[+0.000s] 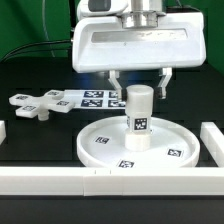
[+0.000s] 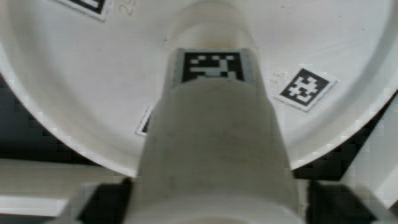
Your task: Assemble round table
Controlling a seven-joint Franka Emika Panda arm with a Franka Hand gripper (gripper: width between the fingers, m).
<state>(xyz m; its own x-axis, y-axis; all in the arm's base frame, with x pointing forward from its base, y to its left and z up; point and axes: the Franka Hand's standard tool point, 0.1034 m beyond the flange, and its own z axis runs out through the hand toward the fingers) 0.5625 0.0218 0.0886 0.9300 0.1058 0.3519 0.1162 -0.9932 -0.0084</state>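
The large rimmed disc (image 1: 100,135) lies flat near the front of the black table. The short cylinder post (image 1: 139,110) stands upright on its central hub, a tag facing the camera. My gripper (image 1: 139,90) hangs right over the post, closed on it, one finger against each side of its top. In the wrist view the post (image 2: 214,130) runs up the middle onto the disc (image 2: 89,70), between the dark fingertips (image 2: 107,200) of my gripper (image 2: 214,205). The flat cross-shaped piece (image 1: 40,103) lies at the exterior view's left.
The marker board (image 1: 90,97) lies behind the disc, beside the cross-shaped piece. Long white bars edge the table at the front (image 1: 100,180) and at the exterior view's right (image 1: 212,140).
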